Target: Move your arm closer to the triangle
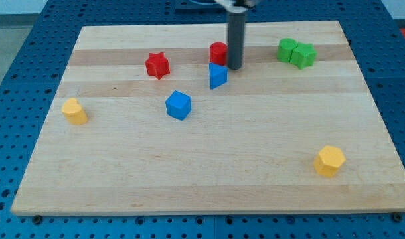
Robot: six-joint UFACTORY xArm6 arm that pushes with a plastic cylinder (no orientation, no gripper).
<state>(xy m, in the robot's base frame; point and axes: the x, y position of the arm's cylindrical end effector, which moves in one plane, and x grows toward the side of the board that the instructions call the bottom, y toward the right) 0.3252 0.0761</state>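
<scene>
The blue triangle block (218, 76) lies on the wooden board (209, 172), a little above the view's middle. My tip (234, 67) is the lower end of the dark rod that comes down from the view's top. It stands just to the right of and slightly above the blue triangle, a small gap apart. A red round block (218, 52) sits right behind the triangle, touching or almost touching the rod's left side.
A red star block (157, 65) lies left of the triangle. A blue cube-like block (178, 105) lies below and left. Two green blocks (296, 53) sit at the top right. One yellow block (74, 111) is at the left edge, another yellow block (329, 160) at the bottom right.
</scene>
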